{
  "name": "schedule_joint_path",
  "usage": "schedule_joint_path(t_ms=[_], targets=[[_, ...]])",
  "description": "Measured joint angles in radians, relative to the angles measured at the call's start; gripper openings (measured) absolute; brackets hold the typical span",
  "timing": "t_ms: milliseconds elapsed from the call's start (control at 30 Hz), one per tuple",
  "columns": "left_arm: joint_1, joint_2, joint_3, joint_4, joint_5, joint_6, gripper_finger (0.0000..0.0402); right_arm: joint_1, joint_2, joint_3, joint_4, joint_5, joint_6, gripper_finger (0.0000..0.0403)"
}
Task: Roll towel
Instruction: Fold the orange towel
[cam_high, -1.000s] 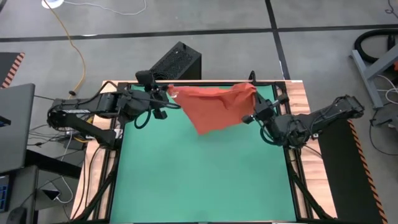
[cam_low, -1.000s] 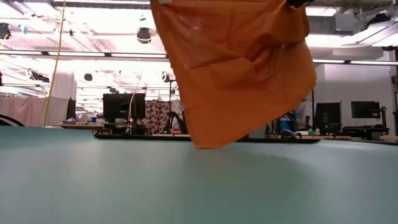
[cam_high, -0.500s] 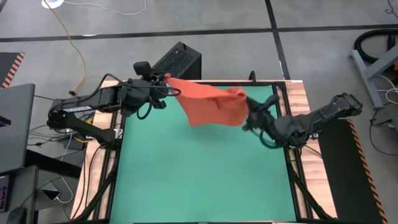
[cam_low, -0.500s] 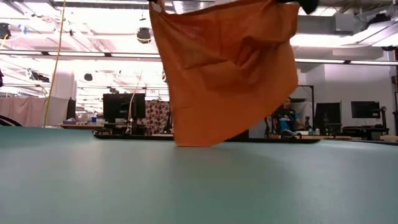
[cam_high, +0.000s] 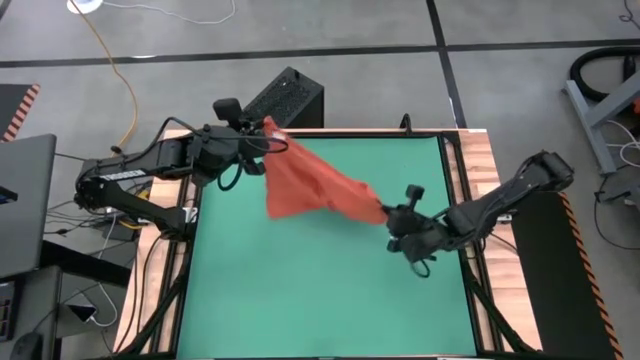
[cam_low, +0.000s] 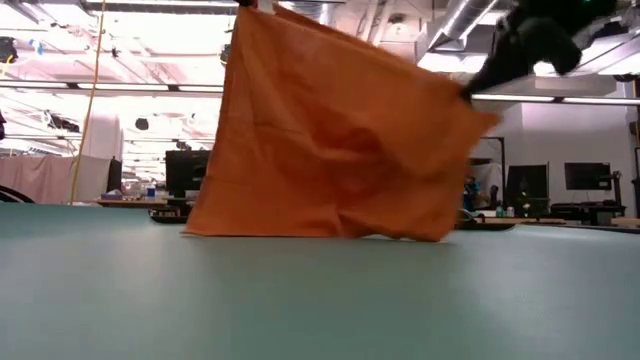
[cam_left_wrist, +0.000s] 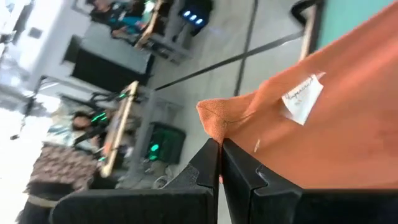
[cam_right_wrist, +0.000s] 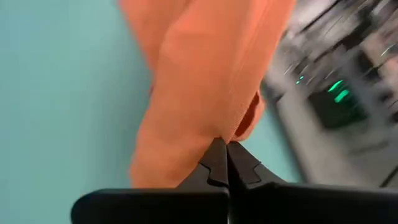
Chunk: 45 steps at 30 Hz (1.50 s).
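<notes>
One towel (cam_high: 310, 185) hangs pinched between left end effector (cam_high: 262, 143) and right end effector (cam_high: 392, 214).

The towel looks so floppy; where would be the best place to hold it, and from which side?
By its two upper corners, from opposite sides, as now: the left tool pinches one corner, the right tool the other, so the towel hangs spread with its bottom edge at the table.

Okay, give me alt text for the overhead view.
Two dark robot arms hold an orange-red towel stretched between them above a green table. The left gripper pinches one corner near the far edge; the right gripper pinches the opposite corner nearer mid-table.
</notes>
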Motion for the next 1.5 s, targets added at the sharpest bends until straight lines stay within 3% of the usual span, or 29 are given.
schedule_joint_path(t_ms=[100, 233, 500, 933, 1200, 1367, 1500], targets=[[0.0, 0.002, 0.0, -0.025, 0.081, -0.045, 0.0, 0.001, 0.071, 0.0, -0.016, -0.099, 0.091, 0.0006], [0.0, 0.006, 0.0, -0.027, 0.133, -0.057, 0.0, 0.002, 0.156, 0.001, 0.02, -0.121, 0.068, 0.001], [0.001, 0.009, 0.0, -0.026, 0.108, -0.083, 0.0, -0.011, 0.198, 0.092, 0.04, -0.135, -0.064, 0.0016], [0.001, 0.009, 0.0, -0.079, 0.125, -0.151, 0.0, -0.044, 0.189, 0.076, 0.05, -0.24, 0.037, 0.0111], [0.001, 0.009, 0.0, -0.079, 0.163, -0.178, 0.0, -0.087, 0.22, 0.076, 0.36, -0.239, -0.015, 0.016], [0.001, 0.009, 0.0, -0.08, 0.164, -0.198, 0.0, -0.116, 0.374, 0.076, 0.587, -0.267, -0.073, 0.0175], [0.001, 0.009, 0.0, -0.08, 0.168, -0.202, 0.0, -0.126, 0.502, 0.086, 0.675, -0.267, 0.012, 0.0175]])
